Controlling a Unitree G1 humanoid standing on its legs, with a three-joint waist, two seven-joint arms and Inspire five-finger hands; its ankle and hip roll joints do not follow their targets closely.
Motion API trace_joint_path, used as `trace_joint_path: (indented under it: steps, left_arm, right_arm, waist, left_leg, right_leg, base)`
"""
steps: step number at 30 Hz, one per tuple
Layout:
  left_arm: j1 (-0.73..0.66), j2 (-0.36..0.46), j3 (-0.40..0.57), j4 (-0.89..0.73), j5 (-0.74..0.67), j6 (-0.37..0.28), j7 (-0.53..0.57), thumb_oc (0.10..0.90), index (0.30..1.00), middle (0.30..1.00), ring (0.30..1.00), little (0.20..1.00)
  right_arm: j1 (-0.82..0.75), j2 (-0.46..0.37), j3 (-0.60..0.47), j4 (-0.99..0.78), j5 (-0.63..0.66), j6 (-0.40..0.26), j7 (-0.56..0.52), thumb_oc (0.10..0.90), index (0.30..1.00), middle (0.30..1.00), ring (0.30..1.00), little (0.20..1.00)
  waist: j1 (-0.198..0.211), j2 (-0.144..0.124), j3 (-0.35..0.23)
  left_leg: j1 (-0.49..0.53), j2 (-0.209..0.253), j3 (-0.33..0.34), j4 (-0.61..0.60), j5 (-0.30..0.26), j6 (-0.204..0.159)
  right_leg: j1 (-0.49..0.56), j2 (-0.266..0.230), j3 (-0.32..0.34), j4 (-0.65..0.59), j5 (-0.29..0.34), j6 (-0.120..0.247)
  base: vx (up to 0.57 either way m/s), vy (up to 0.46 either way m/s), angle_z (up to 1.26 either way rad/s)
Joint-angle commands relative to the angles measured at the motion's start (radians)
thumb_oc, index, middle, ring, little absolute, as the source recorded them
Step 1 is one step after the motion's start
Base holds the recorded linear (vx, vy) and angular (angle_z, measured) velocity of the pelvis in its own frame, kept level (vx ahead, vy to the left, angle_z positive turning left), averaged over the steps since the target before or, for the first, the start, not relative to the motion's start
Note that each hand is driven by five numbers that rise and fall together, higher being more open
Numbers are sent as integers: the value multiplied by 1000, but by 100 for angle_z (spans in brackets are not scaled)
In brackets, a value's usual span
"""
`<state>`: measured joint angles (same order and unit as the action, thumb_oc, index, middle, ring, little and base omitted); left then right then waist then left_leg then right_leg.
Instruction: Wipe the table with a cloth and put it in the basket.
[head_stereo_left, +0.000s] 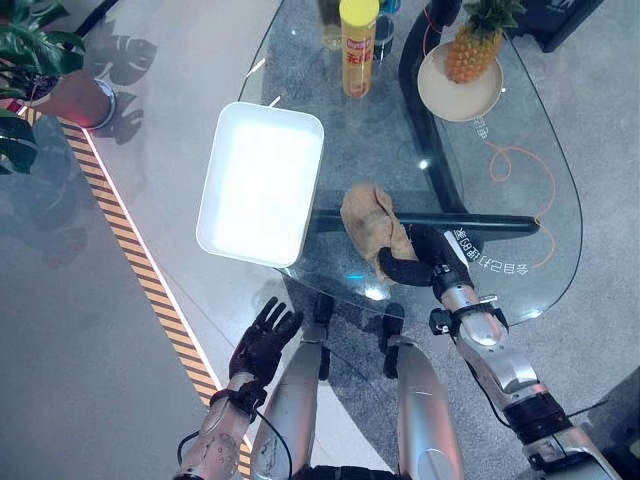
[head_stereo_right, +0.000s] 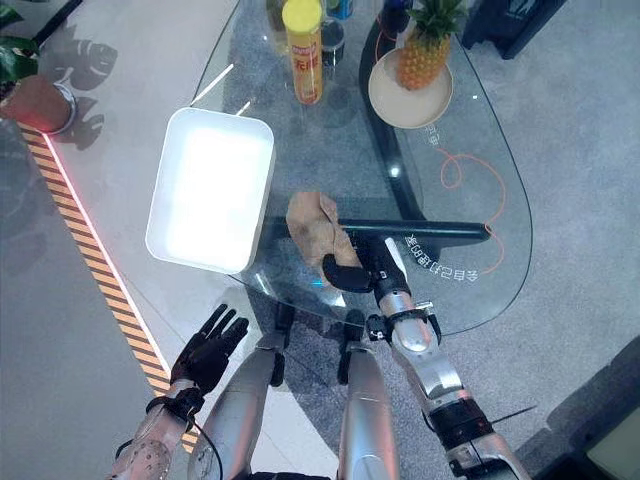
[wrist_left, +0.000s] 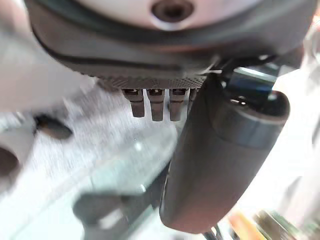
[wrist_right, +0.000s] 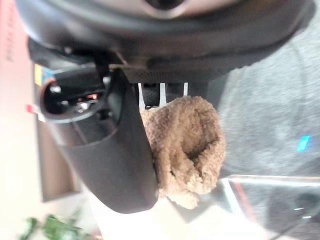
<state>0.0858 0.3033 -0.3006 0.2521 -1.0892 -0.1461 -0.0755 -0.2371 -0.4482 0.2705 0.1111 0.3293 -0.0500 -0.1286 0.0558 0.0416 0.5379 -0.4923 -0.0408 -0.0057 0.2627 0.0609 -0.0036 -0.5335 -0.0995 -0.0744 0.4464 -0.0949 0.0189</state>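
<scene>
Glass table, rounded, with grey floor seen through it. Brown fuzzy cloth bunched up in the air above the glass near the front edge, just right of the white basket. Right hand on the cloth's near side, thumb and fingers curled round it and pinching it; same clamp seen close up from the right wrist, with the cloth squeezed beside the dark thumb. Cloth held above the table, not in the basket.

Basket sitting on the table's left part, its near left corner hanging past the glass edge, white inside.

Left hand low down, off the table, below the basket's near end, fingers straight and spread apart, holding nothing. From the left wrist, straight fingers pointing out over the floor.

Farther back on the glass: tall yellow can standing up, and a pineapple on a round plate to its right. Well apart from the cloth, both.

Orange cord looping under the glass on the right. Potted plant on the floor at far left. Striped yellow and black line running along the floor left of the table.
</scene>
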Motion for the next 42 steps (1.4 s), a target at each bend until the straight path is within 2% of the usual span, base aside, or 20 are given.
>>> trace_joint_path:
  steps: [1,6,9,13,21,26,35,39,42]
  left_arm:
    - [62,19,29,-148,-80,-64,-82,800,900,900,900,900]
    - [63,20,37,-221,-97,-83,-163,800,900,900,900,900]
    - [57,40,36,-277,-168,-34,-259,800,900,900,900,900]
    - [30,40,20,-312,-258,15,-312,800,900,900,900,900]
    - [-1,36,-7,-380,-441,104,-413,800,900,900,900,900]
    - [-13,47,-29,-416,-491,130,-454,800,900,900,900,900]
    - [-60,59,-47,-414,-516,95,-409,800,900,900,900,900]
    - [-72,70,-45,-416,-504,81,-361,800,900,900,900,900]
    - [-72,74,-41,-415,-492,85,-337,800,900,900,900,900]
  right_arm:
    - [-2,18,-69,-255,57,-193,46,100,300,300,300,200]
    - [36,7,-109,-339,88,-228,77,100,300,300,300,200]
    - [66,-20,-121,-403,124,-261,140,100,300,300,300,200]
    - [63,-28,-107,-444,115,-265,187,100,300,300,300,200]
    - [48,-48,-72,-472,102,-272,199,100,300,300,300,200]
    - [38,-55,-29,-478,94,-277,222,100,300,300,300,200]
    - [-15,-70,76,-506,26,-239,299,100,300,300,300,200]
    - [-24,-94,116,-522,-58,-218,331,100,300,300,300,200]
    - [-23,-108,133,-519,-54,-215,338,100,300,300,300,200]
  waist:
    - [-10,-15,-18]
    - [-22,-27,-18]
    - [-36,-34,-18]
    - [-50,-39,-18]
    - [-64,-45,-18]
    - [-62,-48,-18]
    - [-59,-50,-18]
    - [-56,-53,-18]
    - [-53,-54,-18]
  left_leg:
    - [25,-54,35,114,-103,83]
    - [15,-46,48,136,-111,86]
    - [3,-40,58,149,-113,90]
    - [-8,-34,71,158,-114,92]
    - [-29,-28,91,175,-112,94]
    - [-35,-28,92,177,-107,93]
    - [-52,-30,89,189,-96,90]
    - [-65,-34,85,202,-94,91]
    - [-65,-34,85,206,-93,91]
  right_leg:
    - [73,39,-59,-75,87,-14]
    - [68,46,-50,-65,86,-19]
    - [58,57,-32,-60,91,-20]
    - [48,66,-17,-60,97,-20]
    - [38,75,0,-62,106,-22]
    - [40,77,5,-69,113,-23]
    - [32,76,9,-67,117,-25]
    - [23,77,12,-58,119,-23]
    - [25,76,11,-58,120,-23]
  base:
    - [40,-72,-3]
    - [11,-24,-2]
    - [16,-19,-4]
    - [0,2,-16]
    - [-14,-3,-11]
    - [-8,-8,-3]
    - [0,0,0]
    - [0,0,0]
    - [-1,-1,1]
